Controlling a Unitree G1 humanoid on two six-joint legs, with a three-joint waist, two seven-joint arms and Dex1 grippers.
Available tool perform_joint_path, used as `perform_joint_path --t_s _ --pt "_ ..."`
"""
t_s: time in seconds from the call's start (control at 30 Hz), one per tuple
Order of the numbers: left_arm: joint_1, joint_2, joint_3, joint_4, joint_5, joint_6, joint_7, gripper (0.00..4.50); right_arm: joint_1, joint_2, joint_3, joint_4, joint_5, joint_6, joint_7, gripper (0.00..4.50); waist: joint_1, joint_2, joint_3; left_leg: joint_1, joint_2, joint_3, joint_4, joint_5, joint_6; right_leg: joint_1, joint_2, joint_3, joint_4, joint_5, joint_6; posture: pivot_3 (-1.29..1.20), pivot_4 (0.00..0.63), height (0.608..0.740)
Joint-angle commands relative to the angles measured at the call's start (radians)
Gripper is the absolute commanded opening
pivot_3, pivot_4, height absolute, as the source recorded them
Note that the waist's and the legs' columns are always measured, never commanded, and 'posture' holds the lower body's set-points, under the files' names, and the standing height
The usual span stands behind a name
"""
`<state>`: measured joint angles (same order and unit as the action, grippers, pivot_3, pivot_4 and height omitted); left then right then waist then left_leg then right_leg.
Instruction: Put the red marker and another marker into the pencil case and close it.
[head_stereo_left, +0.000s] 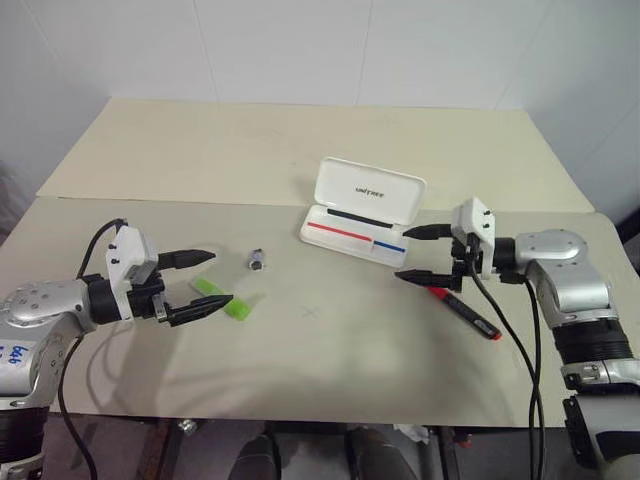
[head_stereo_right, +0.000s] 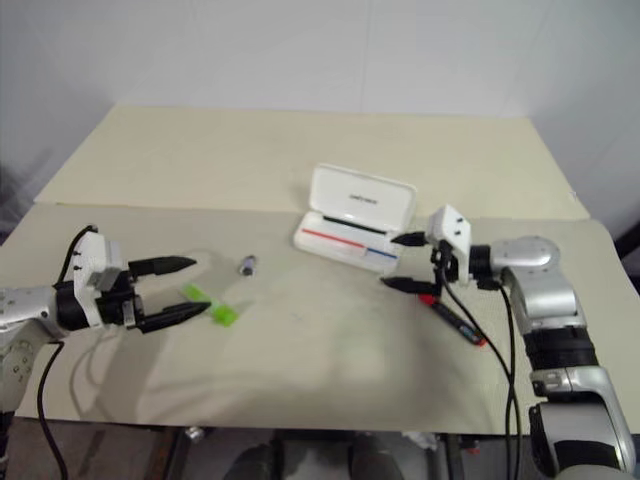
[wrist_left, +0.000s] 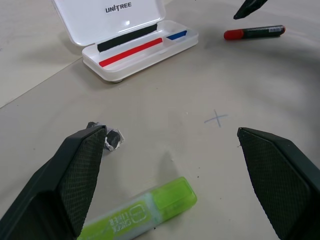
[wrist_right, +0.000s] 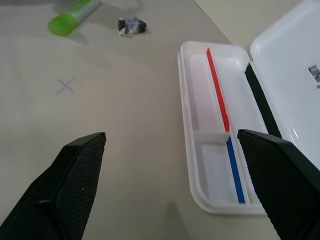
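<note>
I read "UNITREE" on the raised lid of the open pencil case (head_stereo_left: 362, 210), at one o'clock from table centre. Left gripper (head_stereo_left: 206, 280) gapes over the lime-green marker (head_stereo_left: 222, 299). Right gripper (head_stereo_left: 418, 254) gapes empty; the red marker (head_stereo_left: 465, 313) lies just beneath at four o'clock.

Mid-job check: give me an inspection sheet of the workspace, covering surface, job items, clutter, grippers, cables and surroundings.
Surface: beige table, a small pencilled cross near its middle; a second board butts against its far edge.
Pencil case: the pencil case stands open, lid up, tray holding no markers.
Red marker: the red marker lies on the table under the right gripper, outside the case.
Green marker: the lime-green marker lies flat by the left gripper, outside the case.
Clutter: small grey-black metal piece between green marker and case.
Grippers: left gripper open, empty; right gripper open, empty.
Cables: black cables along both arms.
Surroundings: white walls.
</note>
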<state>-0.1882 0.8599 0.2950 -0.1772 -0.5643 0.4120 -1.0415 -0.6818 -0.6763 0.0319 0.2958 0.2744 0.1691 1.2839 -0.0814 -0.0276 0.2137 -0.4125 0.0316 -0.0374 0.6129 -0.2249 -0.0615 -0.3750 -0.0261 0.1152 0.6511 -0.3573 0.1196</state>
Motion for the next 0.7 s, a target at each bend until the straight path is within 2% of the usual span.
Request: perform_joint_path --t_s 0.03,0.2,0.37,0.7 --pt "-0.039 0.015 0.011 0.012 -0.008 -0.022 -0.025 4.46 0.008 0.013 -0.012 -0.061 0.016 0.020 -0.034 4.50 0.000 0.000 0.000 0.000 0.000 0.000 0.000 0.000 0.000 0.000 0.000 0.000 0.001 0.000 0.000 0.00 0.150 0.740" --pt "-0.047 0.002 0.019 0.005 -0.011 -0.024 -0.016 4.46 0.019 0.026 0.020 -0.098 -0.013 0.042 -0.068 4.50 0.000 0.000 0.000 0.001 0.000 0.000 0.001 0.001 0.000 0.000 0.000 0.000 0.002 0.000 0.000 0.00 0.150 0.740" --pt "-0.042 -0.006 0.040 0.005 -0.017 -0.042 -0.011 4.46 -0.052 0.052 0.092 -0.090 -0.082 0.106 -0.120 4.50 -0.005 0.000 0.000 0.001 0.000 0.000 0.001 0.001 0.000 0.000 0.000 0.000 0.002 0.000 0.000 0.00 0.150 0.740" --pt "0.096 -0.027 0.134 -0.049 -0.078 -0.047 -0.033 4.46 -0.162 0.115 0.211 0.012 -0.187 0.164 -0.144 4.50 -0.001 0.000 0.000 0.001 0.000 -0.001 0.000 0.001 -0.001 0.000 -0.001 0.000 0.002 0.000 -0.001 0.00 0.150 0.740"
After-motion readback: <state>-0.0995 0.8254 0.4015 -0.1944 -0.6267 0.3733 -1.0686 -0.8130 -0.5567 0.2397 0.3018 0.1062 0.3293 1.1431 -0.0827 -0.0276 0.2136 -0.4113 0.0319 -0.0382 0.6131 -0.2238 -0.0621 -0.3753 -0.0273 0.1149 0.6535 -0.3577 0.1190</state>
